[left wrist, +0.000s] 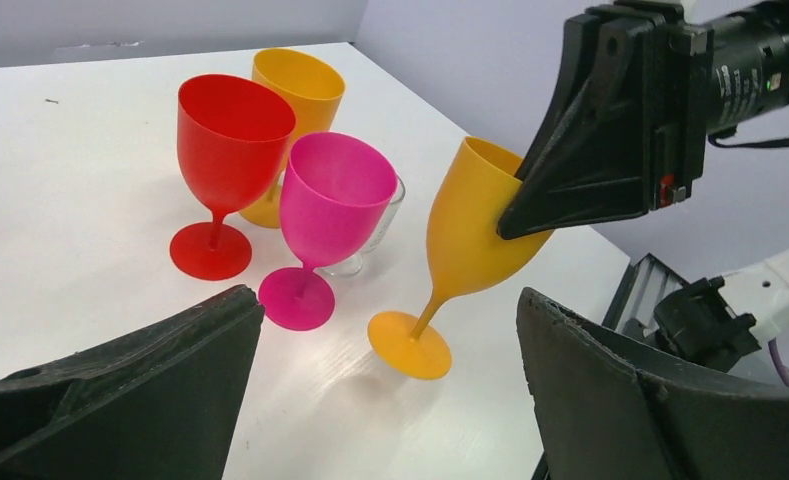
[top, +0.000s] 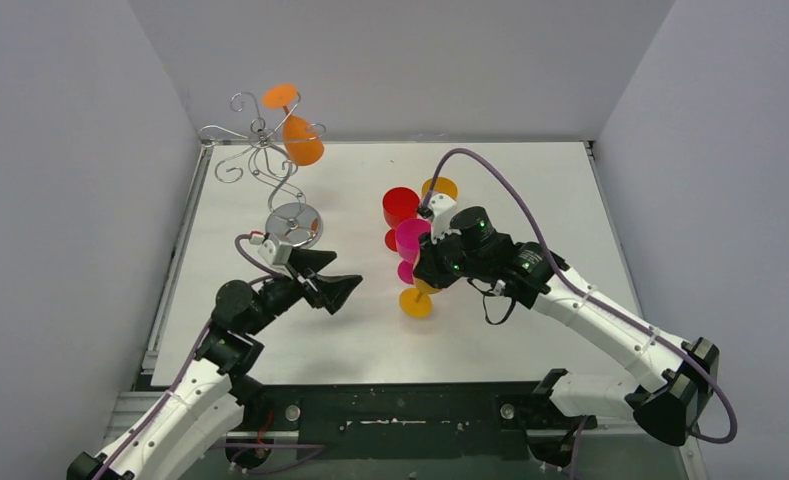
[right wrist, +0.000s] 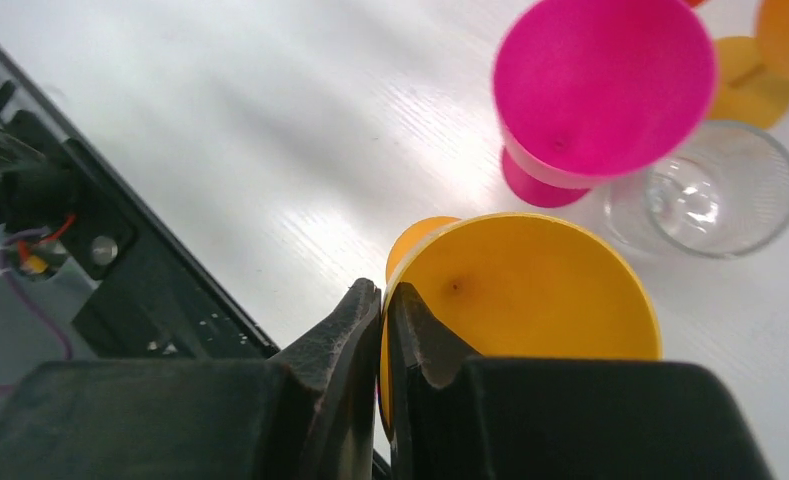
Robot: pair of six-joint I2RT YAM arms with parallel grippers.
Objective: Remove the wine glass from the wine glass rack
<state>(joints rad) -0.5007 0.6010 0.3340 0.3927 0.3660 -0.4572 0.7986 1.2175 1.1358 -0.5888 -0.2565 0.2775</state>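
A: Entry one, the wine glass rack (top: 270, 168)?
B: Silver wire, round shiny base, standing at the far left corner of the worktop (top: 530, 180). One orange wine glass (top: 302, 140) hangs from a scroll arm, foot up and bowl down.

A: Entry two, left jaws?
B: Spread wide, nothing between them. They hang just near of the rack's base, pointing toward the cluster of glasses.

A: Entry three, right jaws?
B: Pinched on the rim of an amber wine glass (right wrist: 530, 290), one finger inside the bowl and one outside. The glass is tilted. Its foot is low at the worktop; I cannot tell whether it sits flat.

A: Remaining stock?
B: A red wine glass (left wrist: 232, 140), a pink wine glass (left wrist: 332, 200) and a second amber glass (left wrist: 295, 90), all upright, with a clear tumbler (right wrist: 720, 190) just beside the pink one.
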